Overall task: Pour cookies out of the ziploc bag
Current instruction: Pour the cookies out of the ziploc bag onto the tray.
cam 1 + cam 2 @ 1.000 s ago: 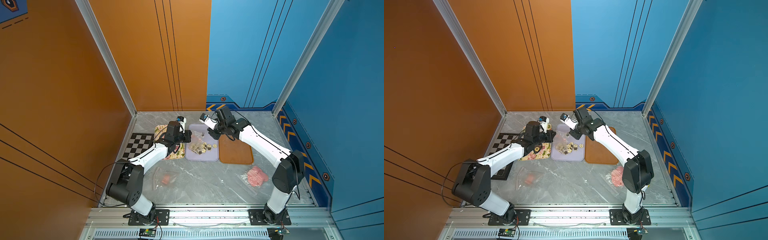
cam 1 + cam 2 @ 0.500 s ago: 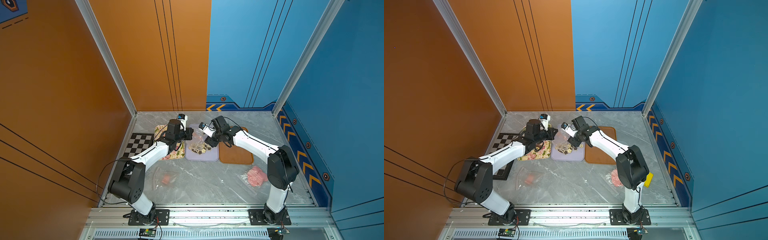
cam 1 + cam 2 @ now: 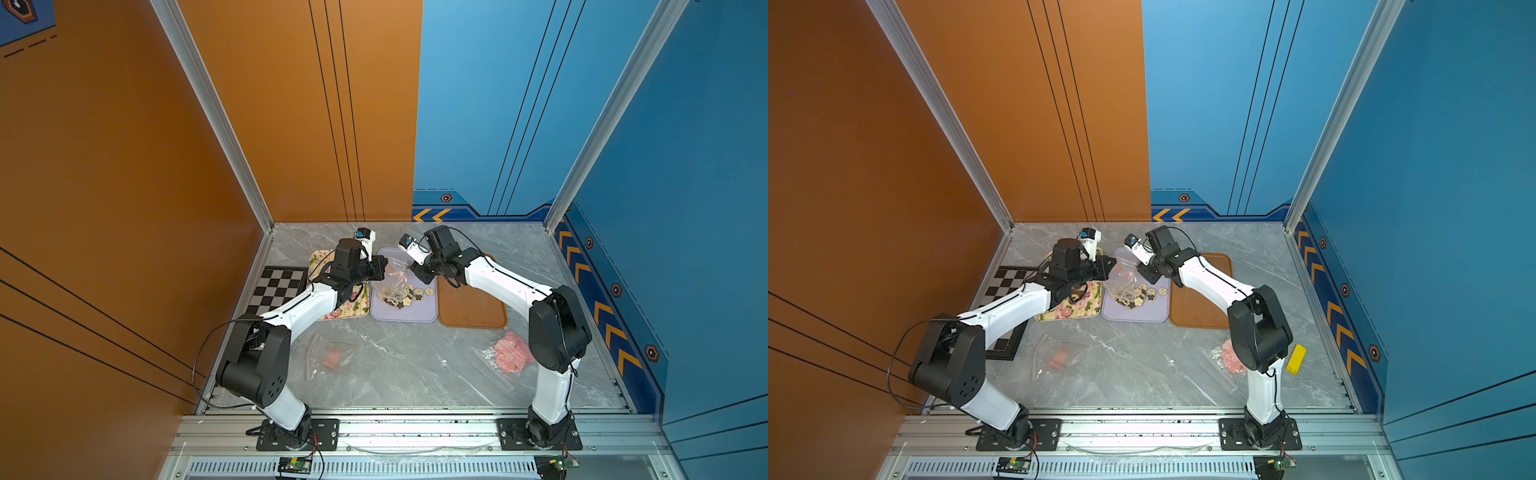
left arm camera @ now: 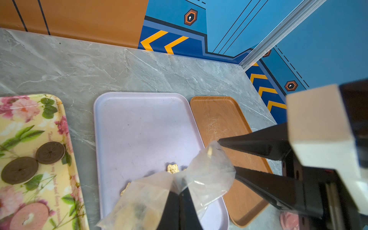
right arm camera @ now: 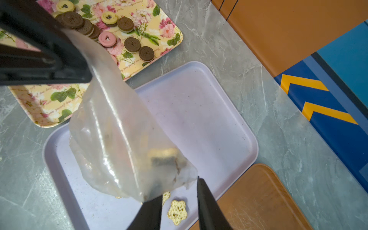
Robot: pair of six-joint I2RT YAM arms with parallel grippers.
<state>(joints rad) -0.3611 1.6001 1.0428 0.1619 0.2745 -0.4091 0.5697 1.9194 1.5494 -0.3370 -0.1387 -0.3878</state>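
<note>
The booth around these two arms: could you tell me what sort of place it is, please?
Probably a purpose-built robot test cell, not a kitchen: printed orange and blue wall panels, an aluminium rail carrying both arm bases, and a marble-look tabletop.

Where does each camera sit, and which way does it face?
Top views: high over the front rail, looking down at the table; left arm, right arm whole.
Left wrist: faces the back corner; left gripper pinches the bag.
Right wrist: looks down on the lilac tray; right gripper open.
Shared: both wrist views show bag and tray.
</note>
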